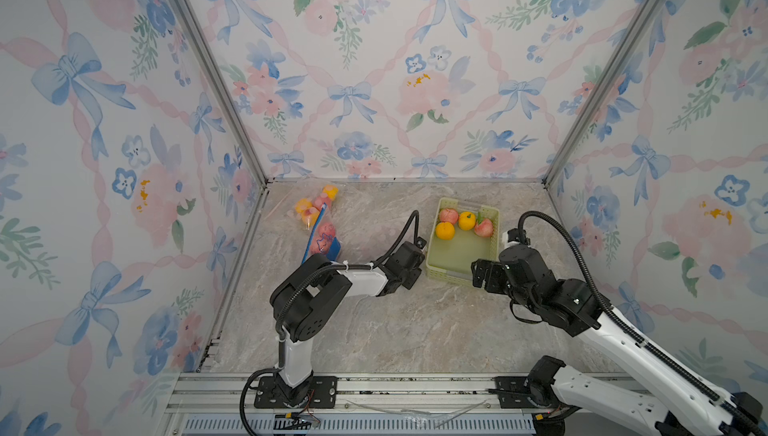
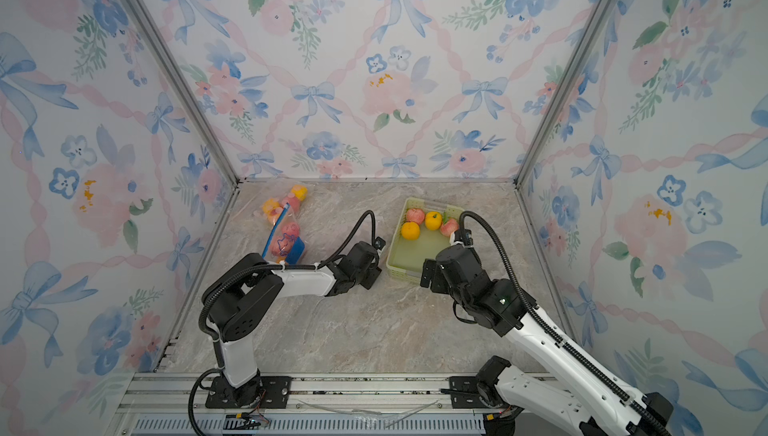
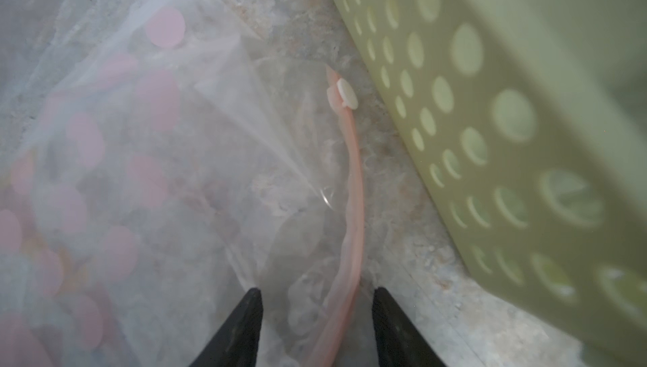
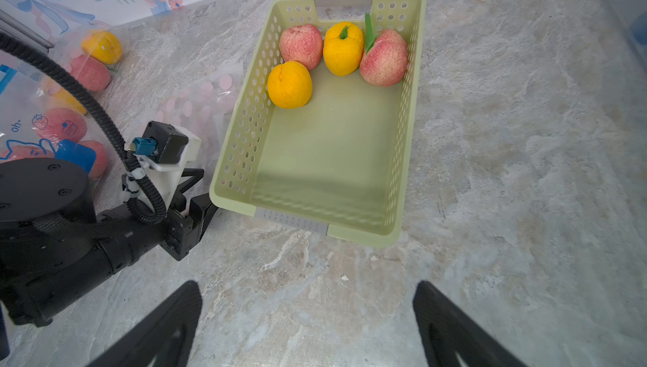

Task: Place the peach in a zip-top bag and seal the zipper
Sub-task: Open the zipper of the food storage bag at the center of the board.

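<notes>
Two peaches (image 4: pixel 301 46) (image 4: pixel 383 57) lie with two oranges (image 4: pixel 290 85) at the far end of a pale green basket (image 4: pixel 415 102); both top views show them too (image 1: pixel 449 216). A clear zip-top bag (image 3: pixel 122 172) with pink dots lies flat beside the basket's left wall (image 4: pixel 203 102). Its pink zipper strip (image 3: pixel 353 186) with a white slider (image 3: pixel 345 94) runs between the jaws of my left gripper (image 3: pixel 318 291), which stand apart on either side of it, low at the basket's near left corner (image 1: pixel 409 278). My right gripper (image 4: pixel 308 284) hangs open and empty over the table before the basket (image 1: pixel 478 273).
Two filled bags of fruit lie at the back left: a clear one (image 1: pixel 316 205) and one with a blue zipper (image 1: pixel 324 240). Flowered walls close in three sides. The left arm's forearm (image 1: pixel 357 278) stretches across the table's middle.
</notes>
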Motion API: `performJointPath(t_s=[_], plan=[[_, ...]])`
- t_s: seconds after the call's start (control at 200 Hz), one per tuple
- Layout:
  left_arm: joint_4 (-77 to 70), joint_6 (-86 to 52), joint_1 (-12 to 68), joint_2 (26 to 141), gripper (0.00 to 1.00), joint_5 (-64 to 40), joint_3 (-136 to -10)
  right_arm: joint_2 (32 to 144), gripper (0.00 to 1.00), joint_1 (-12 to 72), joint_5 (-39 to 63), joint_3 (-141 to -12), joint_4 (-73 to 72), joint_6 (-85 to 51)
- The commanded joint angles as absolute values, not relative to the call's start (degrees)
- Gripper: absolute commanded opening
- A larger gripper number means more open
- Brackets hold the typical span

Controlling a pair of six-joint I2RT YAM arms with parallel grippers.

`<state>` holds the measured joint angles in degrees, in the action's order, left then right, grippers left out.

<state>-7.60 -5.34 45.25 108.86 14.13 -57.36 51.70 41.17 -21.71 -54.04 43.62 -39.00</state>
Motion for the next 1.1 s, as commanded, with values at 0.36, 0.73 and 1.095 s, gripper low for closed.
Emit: performJointPath(t_s=[0.36, 0.73, 1.095], plan=[[-3.13, -7.12, 41.88, 98.06, 0.00, 7.42, -54.53, 53.14, 0.96, 40.59, -18.99, -50.76, 39.30, -39.20], [3.37, -17.75, 38.13, 76.29, 0.00, -12.17, -48.11, 58.38, 0.97, 47.98, -4.38, -44.93, 13.00, -41.76], [3.55, -24.31, 36.78, 60.79, 0.00, -22.37, -39.58, 59.67, 0.79, 45.16, 5.74, -39.26, -8.61, -50.96]])
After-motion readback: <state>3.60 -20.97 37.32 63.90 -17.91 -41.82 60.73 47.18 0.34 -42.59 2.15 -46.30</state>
